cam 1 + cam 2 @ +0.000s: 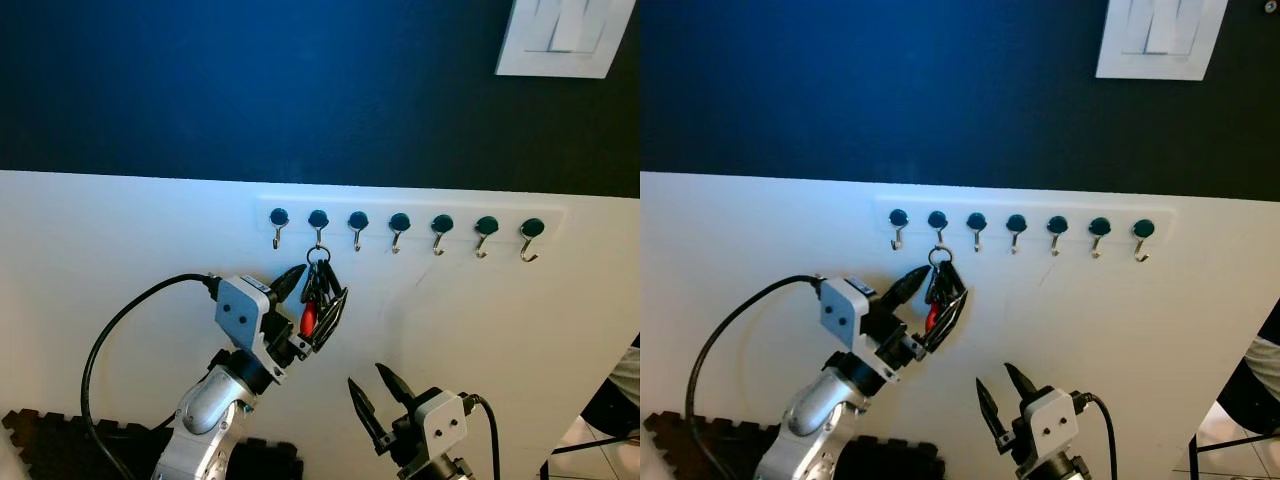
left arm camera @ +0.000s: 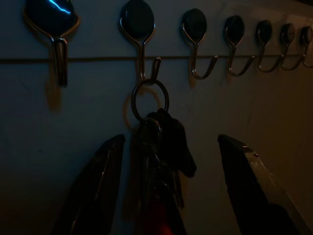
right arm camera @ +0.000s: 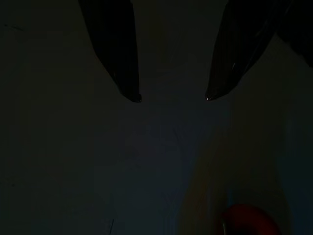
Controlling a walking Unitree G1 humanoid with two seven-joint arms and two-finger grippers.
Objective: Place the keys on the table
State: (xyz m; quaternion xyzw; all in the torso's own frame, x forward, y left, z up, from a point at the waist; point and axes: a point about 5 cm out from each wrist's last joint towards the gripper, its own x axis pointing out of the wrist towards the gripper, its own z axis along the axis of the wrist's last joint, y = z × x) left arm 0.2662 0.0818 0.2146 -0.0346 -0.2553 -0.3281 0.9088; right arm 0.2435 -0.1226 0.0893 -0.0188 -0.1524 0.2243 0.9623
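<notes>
Black and red keys (image 1: 318, 295) hang straight down from the second hook (image 1: 318, 225) of a white wall rail (image 1: 410, 212), near its left end.

Their long axis runs vertical, the ring (image 2: 149, 100) on top caught in the hook and the blades and red fob pointing at the floor. The left arm reaches up and forward at a slant, and the left gripper (image 1: 318, 292) has its two black fingers spread wide on either side of the bunch, one near the ring, the other lower to the right; neither clearly presses the keys. The right gripper (image 1: 378, 400) sits lower and to the right, well apart from the keys, fingers parted and holding nothing.
</notes>
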